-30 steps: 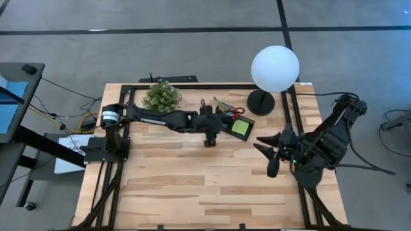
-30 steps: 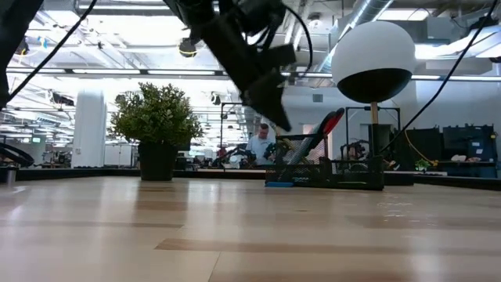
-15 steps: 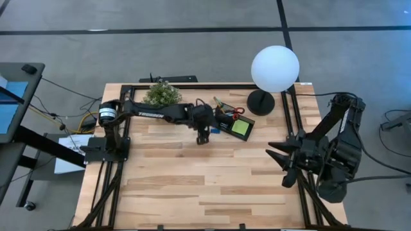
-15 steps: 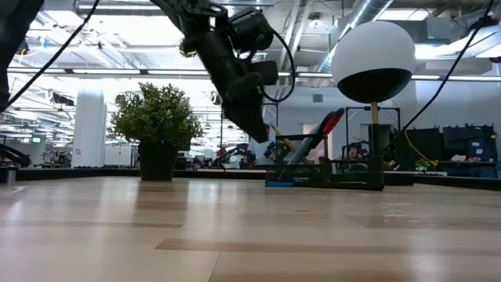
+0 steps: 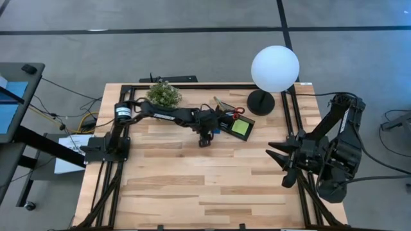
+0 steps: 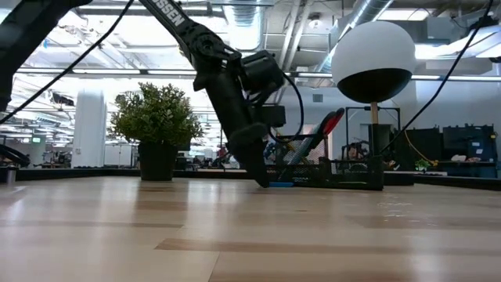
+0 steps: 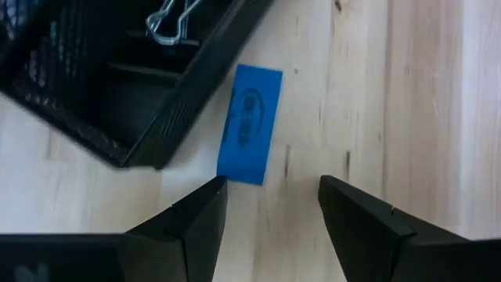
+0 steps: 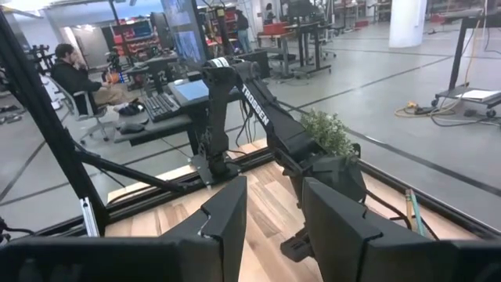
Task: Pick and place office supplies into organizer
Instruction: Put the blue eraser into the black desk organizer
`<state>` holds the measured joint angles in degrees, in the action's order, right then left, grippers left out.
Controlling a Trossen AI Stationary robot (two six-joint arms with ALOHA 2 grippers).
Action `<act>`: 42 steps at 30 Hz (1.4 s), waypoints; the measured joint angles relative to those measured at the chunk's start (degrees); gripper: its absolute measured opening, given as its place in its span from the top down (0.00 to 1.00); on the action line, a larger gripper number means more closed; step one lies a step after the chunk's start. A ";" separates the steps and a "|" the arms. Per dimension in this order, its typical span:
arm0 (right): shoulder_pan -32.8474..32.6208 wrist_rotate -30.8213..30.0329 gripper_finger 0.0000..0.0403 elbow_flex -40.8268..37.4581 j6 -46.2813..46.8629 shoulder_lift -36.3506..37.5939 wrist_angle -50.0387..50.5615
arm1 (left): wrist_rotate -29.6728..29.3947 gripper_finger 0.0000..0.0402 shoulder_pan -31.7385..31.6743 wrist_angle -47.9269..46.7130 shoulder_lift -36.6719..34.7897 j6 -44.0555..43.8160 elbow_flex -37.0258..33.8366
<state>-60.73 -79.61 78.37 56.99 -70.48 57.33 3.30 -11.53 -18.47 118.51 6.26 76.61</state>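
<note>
Blue against the pale wood, the eraser lay flat on the bench, just beside the organizer on its outer wall and not inside it. The left gripper hung low over the eraser with its jaws spread apart and empty, one finger on each side of the eraser's near end. Compared with a second earlier, the left arm had drawn in toward the organizer and dropped from well above the bench almost to its surface, as the low view showed. The right gripper had pulled back toward the bench's edge, well apart from the organizer, and over the last half second had not shifted; its jaws stood open on nothing.

Inside the organizer sat the lime-green sticky-note pad, the red-handled scissors leaning up out of it, and a metal clip in one compartment. The lamp base with its white globe stood just beyond the organizer, and the potted plant stood near the left arm, well apart from the organizer.
</note>
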 joint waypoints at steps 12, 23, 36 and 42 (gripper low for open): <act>0.00 0.01 0.70 0.00 -0.03 0.00 0.58 | 0.44 0.50 -1.16 5.13 0.73 0.30 -0.01; 0.00 0.17 0.70 0.00 -0.04 0.00 0.69 | 8.04 0.50 4.57 4.10 0.73 -1.77 -0.01; 0.00 0.24 0.70 0.00 0.01 0.00 0.47 | -0.69 0.50 5.42 12.58 0.73 -9.82 -0.01; 0.00 0.86 0.70 0.01 0.01 0.00 0.45 | 4.39 0.55 -1.13 11.77 0.73 -10.37 -0.01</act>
<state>-60.73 -78.75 78.38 56.99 -70.48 57.78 7.68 -12.66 -6.70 119.24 -4.11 76.60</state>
